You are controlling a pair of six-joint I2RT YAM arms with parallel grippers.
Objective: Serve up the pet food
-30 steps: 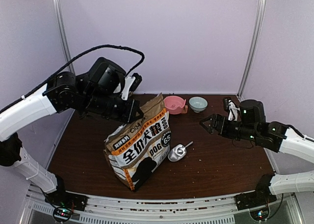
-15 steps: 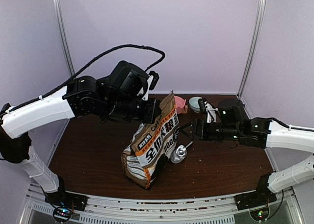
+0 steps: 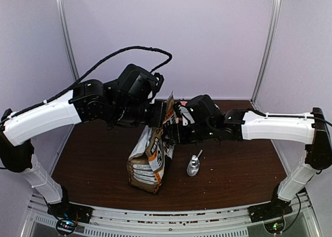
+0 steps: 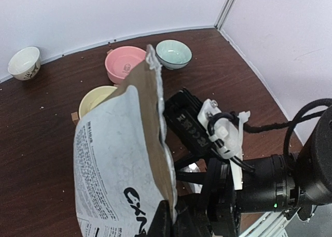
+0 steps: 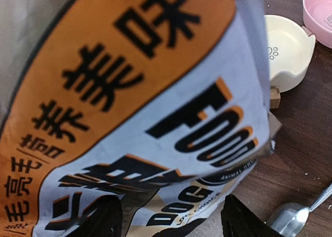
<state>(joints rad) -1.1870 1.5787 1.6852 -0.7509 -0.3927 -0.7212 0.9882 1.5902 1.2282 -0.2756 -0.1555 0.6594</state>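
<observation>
Pet food: hidden in every view, and whether it lay inside the bag (image 3: pixel 149 155) could not be told.

Bag: printed paper sack, mid-counter (image 3: pixel 93 162), base on the wood, body tilted, top edge raised between the two arms.

Left pincer (image 4: pixel 176 222): closed tight on the bag's upper edge, the plain back panel rising in front of its camera.

Right pincer (image 5: pixel 171 215): part-open, fingers (image 5: pixel 106 219) apart, astride the bag's orange-and-white printed face. Whether they touched it could not be told.

Scoop (image 3: pixel 193 166): silver metal, flat on the counter near the bag's right side, not touching it.

Bowls, behind the bag: yellow (image 4: pixel 95 98) nearest it, pink (image 4: pixel 126 64) just beyond, green (image 4: pixel 174 53) beside the pink.

Cup (image 4: pixel 24 62): white, well apart from the bowls, by the back wall.
</observation>
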